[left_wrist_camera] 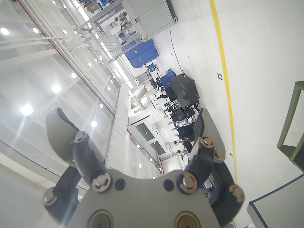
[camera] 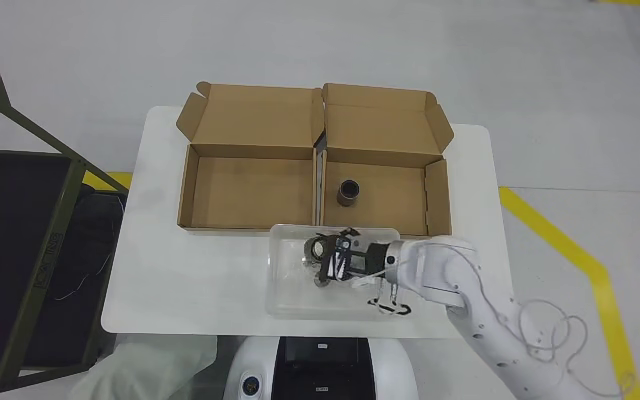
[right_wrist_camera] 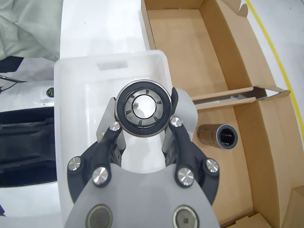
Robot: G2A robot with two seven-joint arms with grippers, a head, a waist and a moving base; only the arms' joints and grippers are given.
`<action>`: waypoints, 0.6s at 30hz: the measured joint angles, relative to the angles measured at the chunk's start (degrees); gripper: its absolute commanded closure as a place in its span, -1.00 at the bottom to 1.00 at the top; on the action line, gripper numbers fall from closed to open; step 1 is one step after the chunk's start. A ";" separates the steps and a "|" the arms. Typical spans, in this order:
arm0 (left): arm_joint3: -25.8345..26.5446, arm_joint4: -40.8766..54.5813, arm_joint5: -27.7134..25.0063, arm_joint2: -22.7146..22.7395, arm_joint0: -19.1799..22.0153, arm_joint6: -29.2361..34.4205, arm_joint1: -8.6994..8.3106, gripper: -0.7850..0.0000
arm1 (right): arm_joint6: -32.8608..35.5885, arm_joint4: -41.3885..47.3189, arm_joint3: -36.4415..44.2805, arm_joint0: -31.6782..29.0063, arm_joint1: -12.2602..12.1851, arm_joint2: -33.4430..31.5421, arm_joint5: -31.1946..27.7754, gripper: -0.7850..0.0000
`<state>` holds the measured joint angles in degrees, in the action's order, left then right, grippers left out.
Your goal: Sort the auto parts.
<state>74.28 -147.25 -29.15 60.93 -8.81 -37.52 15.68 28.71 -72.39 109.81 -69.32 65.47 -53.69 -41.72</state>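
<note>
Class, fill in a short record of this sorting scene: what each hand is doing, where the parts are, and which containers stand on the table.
Right hand: shut on a ring bearing, over the clear bin
Left hand: open, holding nothing, pointed away from the table
Part in a box: cylindrical bearing, standing on its end in the cardboard box on the robot's right
Other cardboard box: right beside it, lid open
Surface: white table
</note>
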 measured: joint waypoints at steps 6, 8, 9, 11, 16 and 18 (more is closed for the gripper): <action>0.00 0.00 0.00 0.00 0.00 0.00 0.00 -1.00 | -7.32 3.32 2.03 1.22 0.49 -0.38 2.27 1.00; 0.00 0.00 0.00 0.00 0.00 0.00 0.00 -1.00 | -10.21 2.35 2.60 1.08 0.57 -0.49 3.02 1.00; 0.00 0.00 0.00 0.00 0.00 0.00 0.00 -1.00 | -12.36 1.64 2.79 0.80 0.62 -0.60 3.71 1.00; 0.00 0.00 0.00 0.00 0.00 0.00 0.00 -1.00 | -15.71 0.81 2.89 0.16 0.65 -0.81 4.69 1.00; 0.00 0.00 0.00 0.00 0.00 0.00 0.00 -1.00 | -23.75 -0.18 3.06 -1.74 0.45 -2.66 5.67 1.00; 0.00 0.00 0.00 0.00 0.00 0.00 0.00 -1.00 | -26.91 0.58 3.07 -2.62 0.26 -4.24 5.56 1.00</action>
<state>74.28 -147.25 -29.15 60.93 -8.81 -37.52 15.68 1.80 -71.81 112.88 -71.93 65.73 -57.93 -36.16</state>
